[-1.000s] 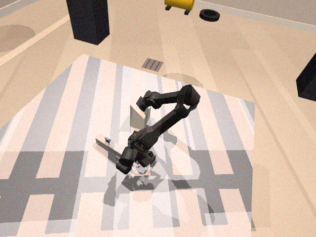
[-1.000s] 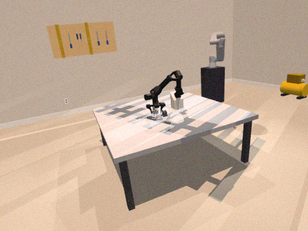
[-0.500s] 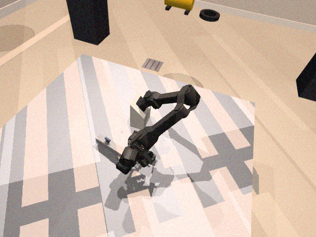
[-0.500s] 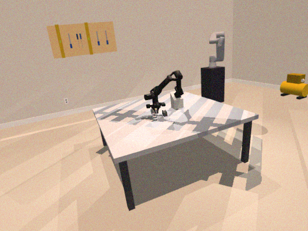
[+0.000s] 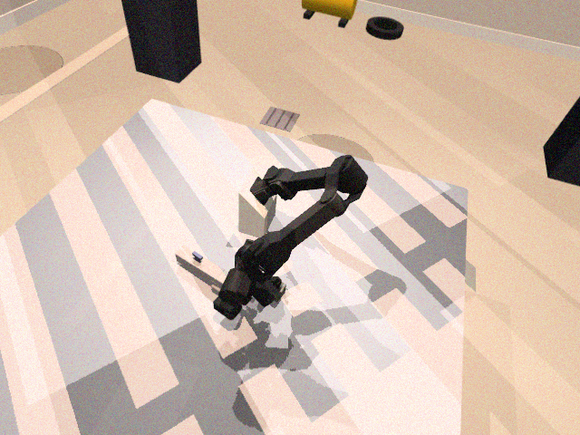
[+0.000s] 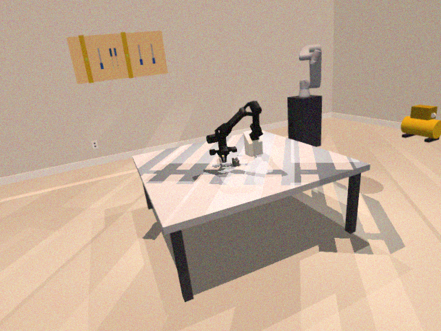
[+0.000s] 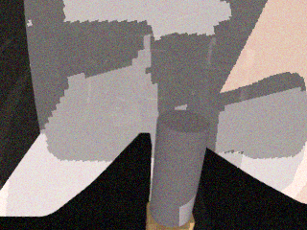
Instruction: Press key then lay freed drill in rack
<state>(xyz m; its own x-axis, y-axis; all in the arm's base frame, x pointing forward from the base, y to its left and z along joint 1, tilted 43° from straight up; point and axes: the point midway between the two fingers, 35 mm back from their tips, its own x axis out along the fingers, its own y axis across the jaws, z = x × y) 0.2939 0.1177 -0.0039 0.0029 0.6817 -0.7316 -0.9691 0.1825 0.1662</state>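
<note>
I have the hand (image 5: 270,290) (image 6: 223,158) (image 7: 161,144) clamped on the drill (image 7: 178,168), a grey cylinder. In my wrist view it stands between the two dark fingers, its round top end showing just above their tips and its lower end meeting a brass-coloured part at the bottom edge. The exterior view gives me the hand pointing down, low over the surface (image 5: 112,187) (image 6: 202,203) (image 7: 96,115); the drill is too small for me to pick out there, and from the top the arm hides it. Only the top view shows me the long, narrow bar (image 5: 206,269) running toward the hand, with a small blue piece (image 5: 197,256) on it. Only the exterior one shows the tool board (image 6: 107,58) on the wall. I cannot tell which part is the key.
</note>
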